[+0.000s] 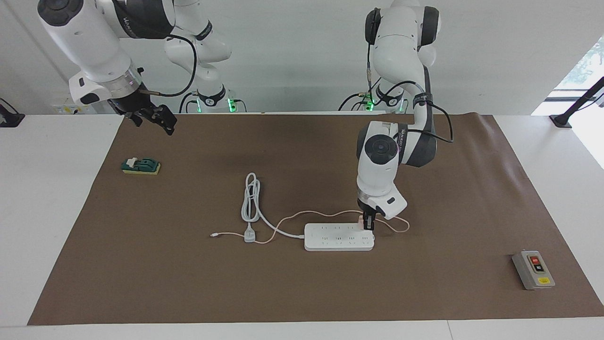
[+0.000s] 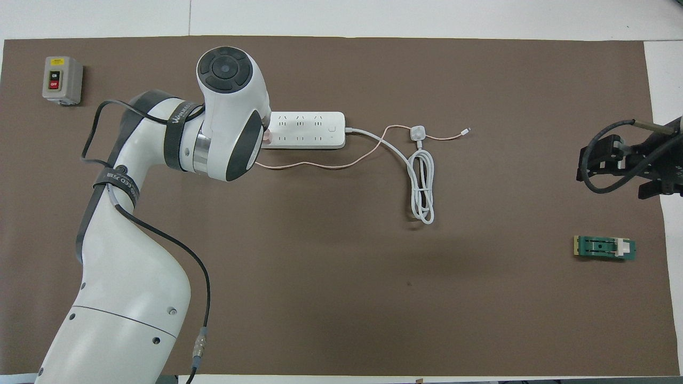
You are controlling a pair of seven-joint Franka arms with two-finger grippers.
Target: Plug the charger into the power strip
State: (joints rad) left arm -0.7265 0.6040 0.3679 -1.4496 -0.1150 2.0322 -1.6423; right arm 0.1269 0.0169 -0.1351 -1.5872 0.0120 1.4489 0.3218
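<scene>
At the power strip's [image 1: 339, 236] end toward the left arm's side of the table, the left gripper [image 1: 367, 224] stands upright with its fingers clenched on the charger [image 1: 361, 223], the pink cube pressed against the strip's top face in the row of sockets nearer the robots. To do this step well, I judge the push should go straight down with the cube kept level, so the prongs seat squarely instead of skating across the plastic; whether they are already fully in I cannot tell. The strip lies loose on the brown mat [image 1: 188, 283], so a slanted push could slide it. The charger's thin pink cable [image 1: 302, 215] loops from the gripper past the strip toward the coiled white cord [image 1: 250, 198]. Over the mat's corner near its own base, the right gripper [image 1: 155, 117] waits, its state not readable.
</scene>
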